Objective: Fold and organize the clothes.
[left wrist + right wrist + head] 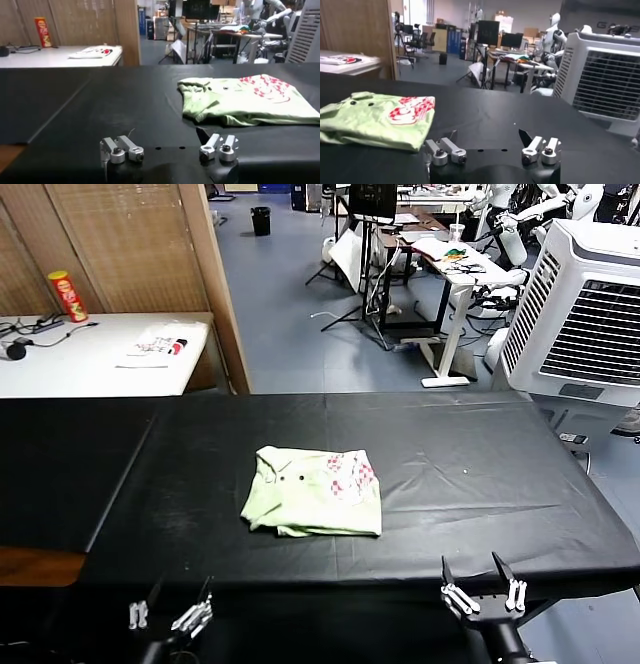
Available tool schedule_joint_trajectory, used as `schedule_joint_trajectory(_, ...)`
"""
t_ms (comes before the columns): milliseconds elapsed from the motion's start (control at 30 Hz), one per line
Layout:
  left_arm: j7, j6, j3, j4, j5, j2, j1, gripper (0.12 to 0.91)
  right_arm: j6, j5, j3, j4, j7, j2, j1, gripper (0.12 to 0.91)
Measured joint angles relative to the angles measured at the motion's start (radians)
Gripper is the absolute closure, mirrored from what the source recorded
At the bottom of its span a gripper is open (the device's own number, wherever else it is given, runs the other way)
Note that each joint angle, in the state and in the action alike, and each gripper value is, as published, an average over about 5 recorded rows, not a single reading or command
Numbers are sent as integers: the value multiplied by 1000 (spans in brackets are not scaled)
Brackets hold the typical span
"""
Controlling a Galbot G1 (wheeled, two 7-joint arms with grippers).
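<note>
At mid-table on black cloth (480,484), folded lime-green shirt (312,492), left gripper (171,614) and right gripper (483,587) parked at near edge, jaws wide, empty.

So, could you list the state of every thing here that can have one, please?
Lime-green shirt: folded into a compact rectangle, lying flat on the black table, not held.
Left gripper: open, empty, at the table's near edge.
Right gripper: open, empty, at the near edge.

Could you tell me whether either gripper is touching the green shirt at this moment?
No: the shirt lies folded alone mid-table, while the left gripper and right gripper hover open at the near edge.
</note>
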Motion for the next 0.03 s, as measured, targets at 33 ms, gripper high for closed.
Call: schedule_joint_trajectory(33, 0, 0, 0, -1, 0, 0, 1, 232, 0, 0, 0, 0, 0, 0, -1, 227)
